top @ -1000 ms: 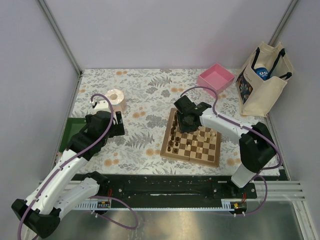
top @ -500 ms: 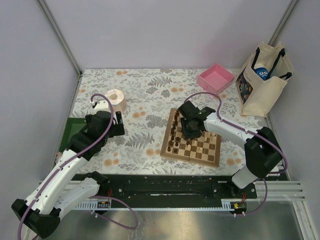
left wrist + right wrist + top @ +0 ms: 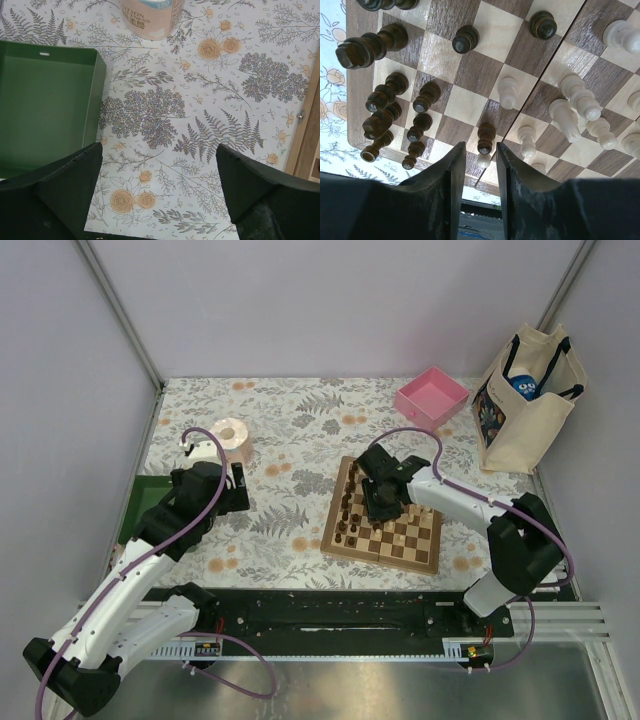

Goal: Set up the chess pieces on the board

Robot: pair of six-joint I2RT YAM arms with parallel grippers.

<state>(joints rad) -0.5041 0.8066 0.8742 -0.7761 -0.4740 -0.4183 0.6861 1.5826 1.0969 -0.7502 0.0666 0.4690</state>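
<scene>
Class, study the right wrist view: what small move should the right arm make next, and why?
Probably close the right gripper gently on the dark piece sitting between its fingertips. The jaws stand slightly apart with a gap on each side of it, so it is not gripped yet. A pale piece stands close by it on the board, so the closing should be careful.

Plain pale lilac walls point(image 3: 340, 300) on 3 sides, alu posts point(image 3: 118, 312) in far corners. Table w/ floral cloth point(image 3: 300, 410): ferns + orange blooms. Black rail point(image 3: 330, 615) along near edge, brushed metal sheet point(image 3: 380, 690) nearer still. Soft, even light.
</scene>
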